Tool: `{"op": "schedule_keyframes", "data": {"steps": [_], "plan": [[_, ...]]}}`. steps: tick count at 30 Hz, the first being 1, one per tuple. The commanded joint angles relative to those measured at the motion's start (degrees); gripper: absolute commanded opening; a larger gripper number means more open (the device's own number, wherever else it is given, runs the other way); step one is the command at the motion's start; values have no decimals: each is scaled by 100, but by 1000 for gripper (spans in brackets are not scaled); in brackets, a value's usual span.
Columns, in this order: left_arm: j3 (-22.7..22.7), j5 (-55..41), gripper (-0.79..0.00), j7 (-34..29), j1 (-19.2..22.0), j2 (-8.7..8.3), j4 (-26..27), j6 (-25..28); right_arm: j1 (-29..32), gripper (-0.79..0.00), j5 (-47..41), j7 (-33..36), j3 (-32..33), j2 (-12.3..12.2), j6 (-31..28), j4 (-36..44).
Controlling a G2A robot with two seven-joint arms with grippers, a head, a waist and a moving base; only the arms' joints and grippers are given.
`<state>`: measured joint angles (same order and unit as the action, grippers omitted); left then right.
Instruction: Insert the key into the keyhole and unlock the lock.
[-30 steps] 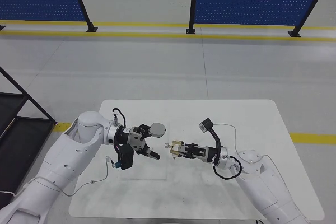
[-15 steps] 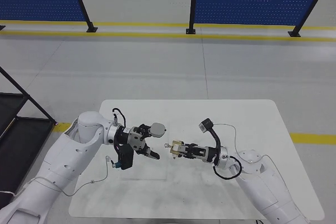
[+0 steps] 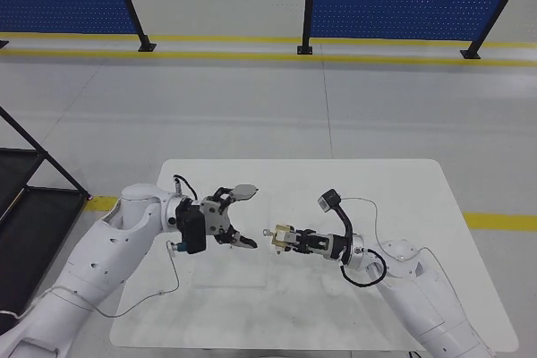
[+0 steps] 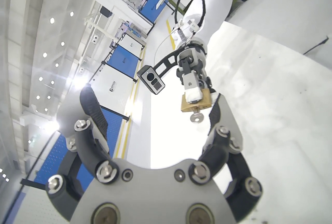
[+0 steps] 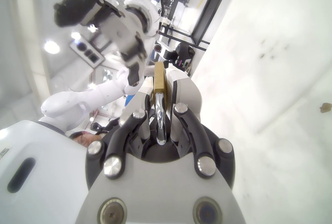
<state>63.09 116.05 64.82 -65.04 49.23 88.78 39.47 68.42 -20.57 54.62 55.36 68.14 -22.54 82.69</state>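
**Position.** The right gripper is held above the table, near its middle, and is clamped tight on the lock. One finger presses each flat face of the brass body. In the right wrist view the shackle runs back between the fingers toward the palm. Nothing rests on the table surface here; the lock is carried clear of it.

**Key.** The key is seated in the keyhole at the free end of the lock. Only its round head stands out, pointing toward the other arm. Nothing is holding it.

**Left gripper.** The left gripper faces the lock end-on, its jaws spread wide and holding nothing. From the top view, its fingertips stop just short of the key head, near it but not touching. In the left wrist view the head sits close beside one finger and well off the midline between the two.

**Progress.** Insertion appears complete. The unlocking is not shown as done: I cannot tell from any view whether the shackle has sprung free, and it looks seated.

**Outstanding, in my judgement.**
- Centre the open fingers on the key head.
- Close on the head across its flat sides.
- Turn the wrist until the shackle releases, while the right arm holds the body steady.

**Risk.** The head is small and off-centre. A closing finger could knock it aside instead of pinching it.
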Motion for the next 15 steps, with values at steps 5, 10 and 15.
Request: {"op": "schedule_keyframes", "data": {"steps": [5,10,15], "plan": [[-192,-2432,0,-1853,117,-320,14,1853,0,-785,0,0,0,0,0,0],[-813,-3588,0,-2037,215,-518,-340,1853,0,-785,0,0,0,0,0,0],[-1728,-4974,0,-2741,544,-809,-360,1853,0,-785,0,0,0,0,0,0]]}}
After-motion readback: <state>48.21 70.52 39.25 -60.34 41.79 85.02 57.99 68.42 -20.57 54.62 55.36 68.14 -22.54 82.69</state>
